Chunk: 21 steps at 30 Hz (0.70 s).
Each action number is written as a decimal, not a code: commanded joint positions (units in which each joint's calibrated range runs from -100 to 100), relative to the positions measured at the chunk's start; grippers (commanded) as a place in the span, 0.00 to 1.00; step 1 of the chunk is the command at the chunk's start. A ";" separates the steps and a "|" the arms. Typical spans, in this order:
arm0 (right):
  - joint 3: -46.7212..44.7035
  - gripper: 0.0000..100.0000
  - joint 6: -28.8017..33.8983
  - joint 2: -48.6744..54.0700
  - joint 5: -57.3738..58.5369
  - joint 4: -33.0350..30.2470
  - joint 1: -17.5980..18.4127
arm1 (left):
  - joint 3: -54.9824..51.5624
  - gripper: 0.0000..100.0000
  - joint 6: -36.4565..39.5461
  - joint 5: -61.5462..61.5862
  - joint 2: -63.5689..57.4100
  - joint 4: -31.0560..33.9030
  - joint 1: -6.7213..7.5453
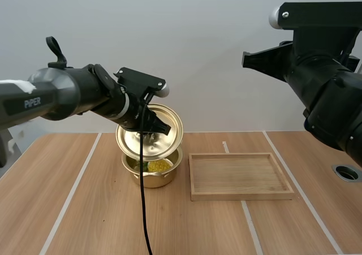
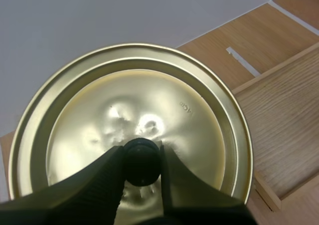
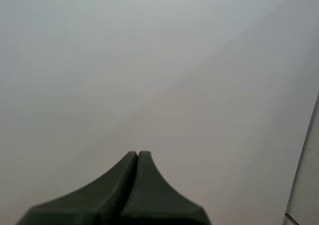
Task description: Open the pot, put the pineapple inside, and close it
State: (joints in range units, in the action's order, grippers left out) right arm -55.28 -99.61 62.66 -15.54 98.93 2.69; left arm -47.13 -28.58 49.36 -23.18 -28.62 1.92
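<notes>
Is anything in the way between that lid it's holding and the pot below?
Nothing visible does. The left gripper holds the round gold metal lid by its black knob, tilted just above the open gold pot; the yellow pineapple lies inside it.

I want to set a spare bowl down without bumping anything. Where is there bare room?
Bare: inside the wooden tray, the table left of the pot, and the strip in front of both. Crowded: over the pot, where the left gripper holds the lid tilted.

gold lid (image 1: 133,139) tilted abv pot (image 1: 156,179), pineapple (image 1: 159,165) inside
</notes>
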 commanded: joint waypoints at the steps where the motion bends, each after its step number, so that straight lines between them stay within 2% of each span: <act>1: -0.16 0.00 -0.39 0.77 -0.82 0.28 -0.26 | -0.11 0.00 -0.31 -1.67 1.94 -1.32 0.15; 21: -0.16 0.00 -0.39 0.77 -0.82 0.28 -0.26 | -0.11 0.00 -2.51 -1.66 10.92 -1.32 0.15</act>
State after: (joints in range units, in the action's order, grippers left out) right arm -55.28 -99.61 62.66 -15.54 98.93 2.69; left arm -47.13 -30.83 48.46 -12.99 -28.75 1.92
